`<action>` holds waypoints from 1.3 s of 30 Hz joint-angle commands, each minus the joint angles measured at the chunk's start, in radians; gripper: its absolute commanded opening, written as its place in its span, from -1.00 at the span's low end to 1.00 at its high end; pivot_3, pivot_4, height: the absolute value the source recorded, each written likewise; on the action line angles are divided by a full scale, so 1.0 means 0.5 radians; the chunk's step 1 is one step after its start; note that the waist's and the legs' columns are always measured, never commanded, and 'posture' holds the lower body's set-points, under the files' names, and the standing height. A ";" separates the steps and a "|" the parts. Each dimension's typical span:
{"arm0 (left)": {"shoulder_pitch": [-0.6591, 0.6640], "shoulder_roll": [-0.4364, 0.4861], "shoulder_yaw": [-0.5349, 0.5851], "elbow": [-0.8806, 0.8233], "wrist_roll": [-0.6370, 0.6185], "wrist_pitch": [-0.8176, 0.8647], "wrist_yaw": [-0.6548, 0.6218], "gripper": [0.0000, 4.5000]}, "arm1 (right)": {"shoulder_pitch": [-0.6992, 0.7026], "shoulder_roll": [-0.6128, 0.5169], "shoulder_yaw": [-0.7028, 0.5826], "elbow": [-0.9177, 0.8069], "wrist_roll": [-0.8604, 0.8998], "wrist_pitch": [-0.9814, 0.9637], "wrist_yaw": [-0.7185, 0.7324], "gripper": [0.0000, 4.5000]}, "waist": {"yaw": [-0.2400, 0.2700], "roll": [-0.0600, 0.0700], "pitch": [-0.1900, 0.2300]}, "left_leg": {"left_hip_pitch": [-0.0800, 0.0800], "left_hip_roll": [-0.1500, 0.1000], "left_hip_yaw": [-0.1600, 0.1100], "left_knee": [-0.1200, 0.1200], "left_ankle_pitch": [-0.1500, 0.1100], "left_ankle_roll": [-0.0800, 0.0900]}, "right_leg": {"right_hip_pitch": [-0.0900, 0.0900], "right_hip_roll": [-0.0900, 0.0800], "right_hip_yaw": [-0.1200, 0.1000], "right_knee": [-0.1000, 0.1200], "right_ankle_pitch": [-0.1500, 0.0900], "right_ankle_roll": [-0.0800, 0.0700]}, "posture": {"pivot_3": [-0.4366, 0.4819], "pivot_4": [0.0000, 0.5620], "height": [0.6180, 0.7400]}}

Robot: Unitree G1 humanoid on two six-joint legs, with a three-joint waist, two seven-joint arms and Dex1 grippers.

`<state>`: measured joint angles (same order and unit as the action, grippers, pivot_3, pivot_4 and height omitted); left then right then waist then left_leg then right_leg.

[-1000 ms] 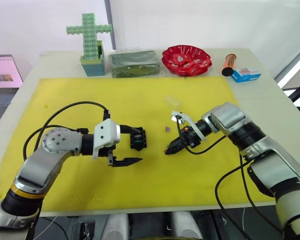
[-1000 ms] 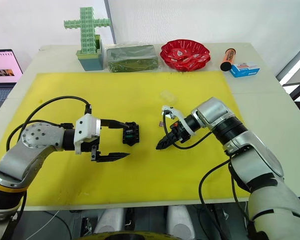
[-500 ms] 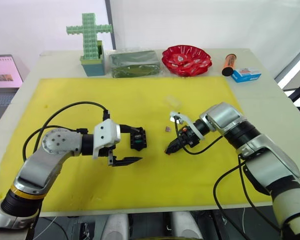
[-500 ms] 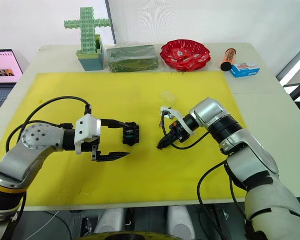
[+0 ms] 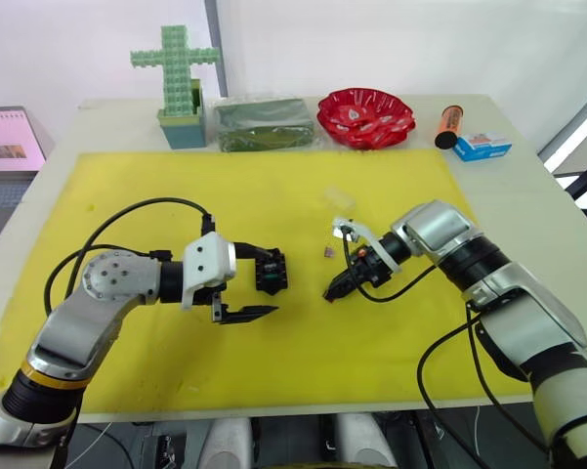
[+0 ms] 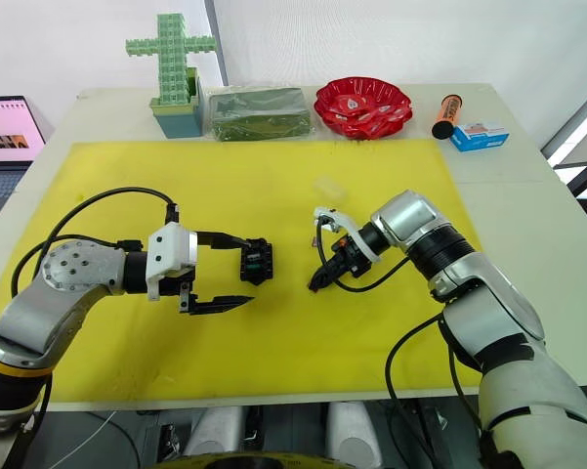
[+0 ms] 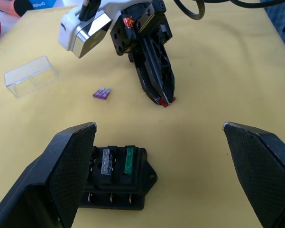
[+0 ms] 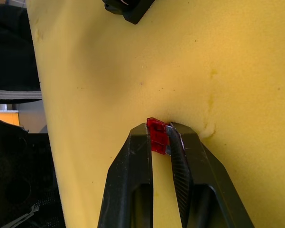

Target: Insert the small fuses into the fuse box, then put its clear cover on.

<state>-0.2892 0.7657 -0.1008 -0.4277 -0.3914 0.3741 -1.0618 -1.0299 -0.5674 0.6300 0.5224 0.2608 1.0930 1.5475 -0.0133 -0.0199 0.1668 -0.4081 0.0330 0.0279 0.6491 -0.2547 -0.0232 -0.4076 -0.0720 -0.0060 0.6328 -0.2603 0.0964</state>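
Observation:
The black fuse box lies on the yellow mat beside one finger of my left gripper, which is wide open and holds nothing. A grey fuse and a green fuse sit in its slots. My right gripper is shut on a red fuse, with its tip down at the mat just right of the box. A mauve fuse lies loose on the mat behind that tip. The clear cover rests farther back.
Along the table's far edge stand a green cross of blocks, a dark green packet, a red bowl, an orange tube and a blue box. A laptop sits at the far left.
My right arm has shifted slightly leftward while its tip stays at nearly the same spot on the mat. The left arm and the fuse box have not moved.

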 commanded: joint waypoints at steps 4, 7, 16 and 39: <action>-0.054 -0.012 0.012 -0.007 0.006 -0.036 0.004 1.00 | -0.037 0.024 -0.154 -0.028 0.053 0.144 -0.092 -0.88 | 0.000 0.000 0.000 | 0.000 0.000 0.000 0.000 0.000 0.000 | 0.000 0.000 0.000 0.000 0.000 0.000 | -0.05 -0.47 1.00; -0.053 -0.009 0.013 -0.009 0.004 -0.036 0.003 1.00 | -0.028 0.013 -0.255 -0.108 0.096 0.309 -0.220 -0.88 | 0.001 0.000 0.000 | 0.000 0.000 0.000 0.000 0.000 0.000 | 0.000 0.000 0.000 0.000 0.000 0.000 | -0.05 -0.47 1.00; -0.024 -0.019 0.010 -0.035 0.005 -0.027 0.023 1.00 | 0.294 0.044 -1.049 -0.638 0.415 1.043 -1.063 -0.88 | 0.011 0.000 0.000 | -0.002 -0.001 -0.001 0.000 0.000 0.000 | 0.000 -0.001 0.000 0.000 0.000 0.000 | -0.05 -0.47 1.00; -0.071 -0.060 -0.030 0.025 0.027 -0.062 -0.004 1.00 | 1.197 0.115 -1.301 -1.308 3.423 0.386 -4.517 -0.58 | -0.007 -0.001 -0.001 | -0.001 0.001 -0.001 -0.001 0.000 0.000 | 0.001 0.002 0.004 -0.001 0.000 0.000 | -0.05 -0.47 1.00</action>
<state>-0.3151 0.7364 -0.1256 -0.3965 -0.3803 0.3610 -1.0669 -0.4289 -0.4909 -0.0429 -0.0910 1.9307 1.2974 -0.7362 -0.0167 -0.0204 0.1663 -0.4086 0.0338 0.0272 0.6484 -0.2547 -0.0231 -0.4069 -0.0709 -0.0040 0.6322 -0.2604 0.0965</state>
